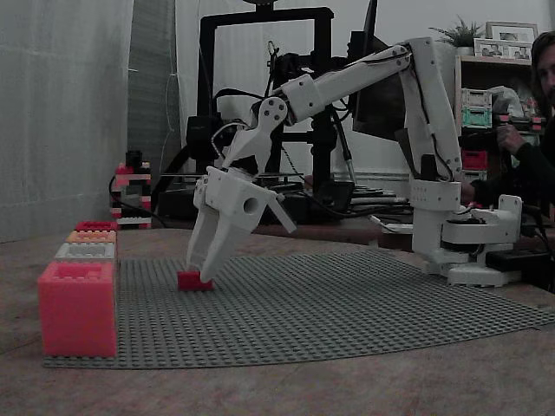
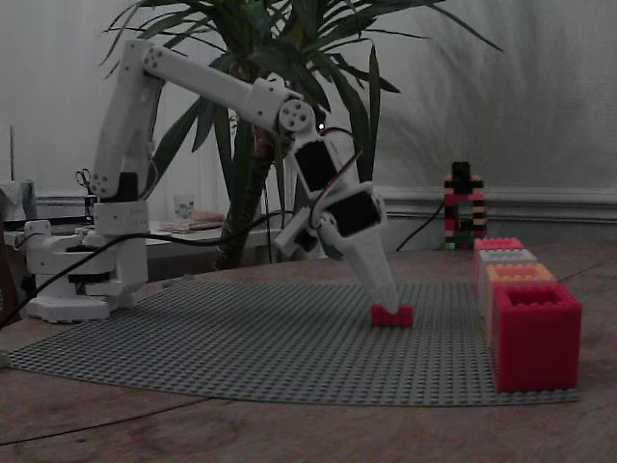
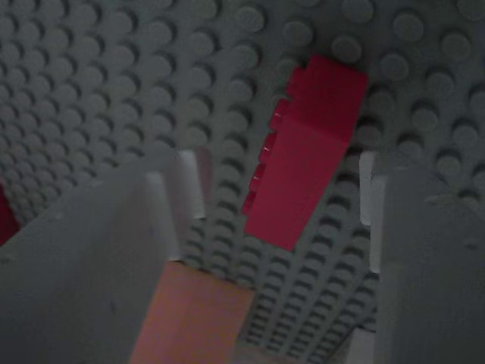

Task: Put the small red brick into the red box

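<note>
Between the 2 white fingers of your two-finger gripper (image 3: 284, 189) lies the small red brick (image 3: 307, 152), a tiny studded plastic block resting on the grey studded baseplate (image 3: 98, 83). Your jaws stand part open, 1 finger on each side of it in the wrist view, neither pressing it yet as far as you can see. Both fixed views show your fingertips down at the plate right at the brick (image 1: 194, 280), so you appear to be in the reach-and-grasp step, with nothing lifted.

The brick sits skewed to your fingers, so your next move probably calls for a slight wrist turn or careful centring before you close, or it may twist out.

Well apart from your gripper, at the plate's edge, stands a row of 4 brick-built boxes; the near one is a pink-coral box (image 1: 77, 308). The deep crimson red box (image 1: 95, 226) looks to be the farthest, but you need not carry past the others.
</note>
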